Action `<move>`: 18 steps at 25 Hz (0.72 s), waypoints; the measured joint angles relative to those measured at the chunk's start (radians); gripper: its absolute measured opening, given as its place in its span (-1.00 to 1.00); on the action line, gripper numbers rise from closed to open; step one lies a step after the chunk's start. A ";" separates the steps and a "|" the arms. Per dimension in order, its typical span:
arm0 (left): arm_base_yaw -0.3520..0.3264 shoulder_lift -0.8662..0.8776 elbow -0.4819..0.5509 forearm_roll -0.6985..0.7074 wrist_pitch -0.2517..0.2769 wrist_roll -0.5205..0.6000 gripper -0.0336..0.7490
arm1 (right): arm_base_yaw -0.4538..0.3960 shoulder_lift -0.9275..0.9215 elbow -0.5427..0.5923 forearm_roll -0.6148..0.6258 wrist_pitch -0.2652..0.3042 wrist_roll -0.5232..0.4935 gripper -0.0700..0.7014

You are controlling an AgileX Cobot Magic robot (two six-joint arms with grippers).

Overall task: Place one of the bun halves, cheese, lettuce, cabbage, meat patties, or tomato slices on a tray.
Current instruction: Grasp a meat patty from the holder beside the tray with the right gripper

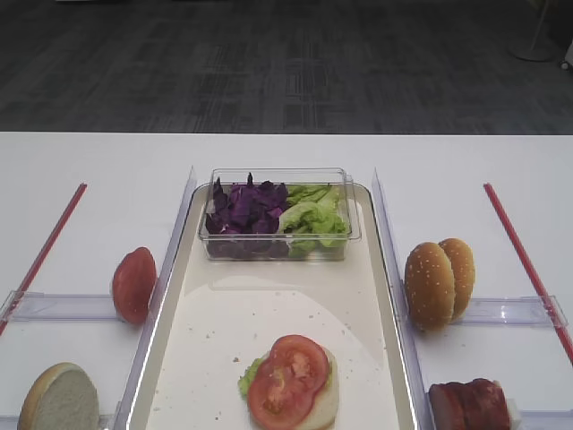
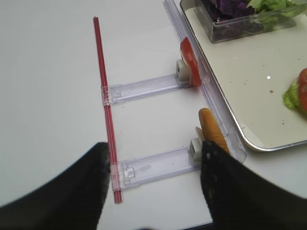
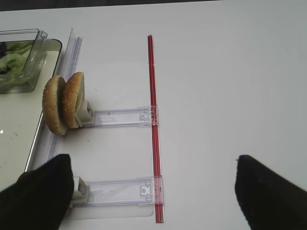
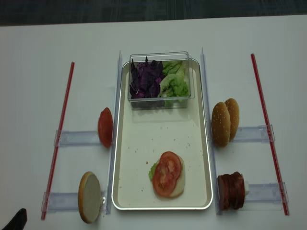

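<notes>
In the high view, two tomato slices [image 1: 288,381] are stacked on lettuce [image 1: 249,376] and a bun [image 1: 324,405] at the tray's [image 1: 376,296] near end. In the right wrist view, the right gripper [image 3: 153,191] is spread wide, empty, right of the tray. In the left wrist view, the left gripper [image 2: 153,191] is seen released, left of the tray.

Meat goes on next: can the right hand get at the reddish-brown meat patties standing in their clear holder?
Probably yes: the right hand is open, the reddish-brown meat patties stand uncovered right of the cream tray.
</notes>
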State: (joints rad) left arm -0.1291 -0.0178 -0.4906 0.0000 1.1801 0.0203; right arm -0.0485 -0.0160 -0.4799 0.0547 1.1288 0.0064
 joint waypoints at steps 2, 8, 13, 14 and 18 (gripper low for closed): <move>0.000 0.000 0.000 0.000 0.000 0.000 0.07 | 0.000 0.000 0.000 0.000 0.000 0.000 0.97; 0.000 0.000 0.000 0.000 0.000 0.000 0.07 | 0.000 0.000 0.000 0.000 0.000 0.002 0.97; 0.000 0.000 0.000 0.000 0.000 0.000 0.07 | 0.000 0.000 0.000 0.000 0.000 0.000 0.97; 0.000 0.000 0.000 0.000 0.000 0.000 0.07 | 0.000 0.000 0.000 0.000 0.000 0.000 0.97; 0.000 0.000 0.000 0.000 0.000 0.000 0.07 | 0.000 0.000 0.000 0.000 0.000 0.004 0.97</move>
State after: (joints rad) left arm -0.1291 -0.0178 -0.4906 0.0000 1.1801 0.0203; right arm -0.0485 -0.0160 -0.4799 0.0547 1.1288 0.0099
